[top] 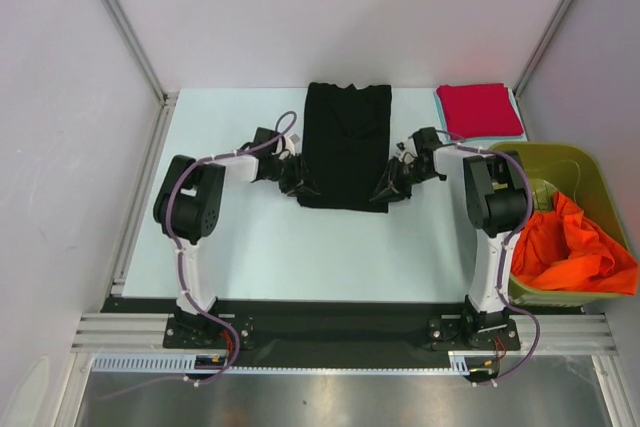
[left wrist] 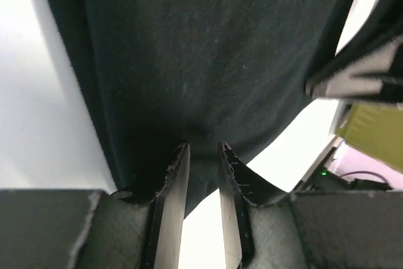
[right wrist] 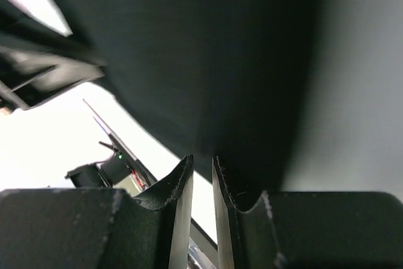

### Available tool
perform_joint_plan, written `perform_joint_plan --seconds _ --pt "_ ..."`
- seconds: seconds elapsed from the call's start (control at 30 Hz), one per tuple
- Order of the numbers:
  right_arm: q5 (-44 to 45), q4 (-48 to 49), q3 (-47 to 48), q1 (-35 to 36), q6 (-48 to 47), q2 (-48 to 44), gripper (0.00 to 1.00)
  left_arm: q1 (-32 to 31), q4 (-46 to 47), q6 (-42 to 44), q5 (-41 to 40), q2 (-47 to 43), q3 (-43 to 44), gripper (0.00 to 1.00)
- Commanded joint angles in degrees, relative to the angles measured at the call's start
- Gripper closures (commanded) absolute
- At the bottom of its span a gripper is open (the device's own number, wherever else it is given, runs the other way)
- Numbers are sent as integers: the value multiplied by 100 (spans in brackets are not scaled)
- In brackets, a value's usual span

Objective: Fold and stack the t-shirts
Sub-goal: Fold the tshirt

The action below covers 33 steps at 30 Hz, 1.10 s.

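1. My left claw [top: 303,185] and right claw [top: 383,193] are each at a near corner of the black t-shirt [top: 347,142], which lies mid-table [top: 250,242].
2. Olive bin [top: 562,153], right edge: holds the crumpled orange t-shirt [top: 575,247].
3. Red t-shirt [top: 480,109]: folded, far right corner.

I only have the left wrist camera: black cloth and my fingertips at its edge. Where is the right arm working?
Observer: The right gripper sits at the near right corner of the black t-shirt, opposite the left gripper at the near left corner.
Operator: Where is the stack?
Observer: A folded red t-shirt lies at the far right corner of the table.
Operator: Is anything left to fold?
Observer: An orange t-shirt is bunched in the green bin beside the right arm.
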Motion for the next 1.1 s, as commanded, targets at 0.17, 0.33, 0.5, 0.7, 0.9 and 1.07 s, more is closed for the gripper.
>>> perform_joint_plan --seconds 0.17,0.33,0.5,0.7,0.9,1.07 --pt "554 -525 -471 -713 -961 -855 71 84 -342 873 -610 -792 -804 68" --pt "819 -616 -891 -766 -674 -1681 56 23 -113 3 -1134 -2468 -1683 55" --pt "1001 1313 -2478 -678 1342 -2726 43 -4 432 -1058 -1559 -3290 -2438 41" --pt "1625 3426 -3599 -142 3413 -2896 41 -4 1792 -2630 -1568 -3010 -3220 38" --pt "2688 3587 -3863 288 4213 -2983 45 -39 2428 -3723 -2129 -2649 -3338 39" --pt "3174 3560 -4118 368 4653 -3045 51 -65 2621 -4189 -2341 -2385 -3363 43"
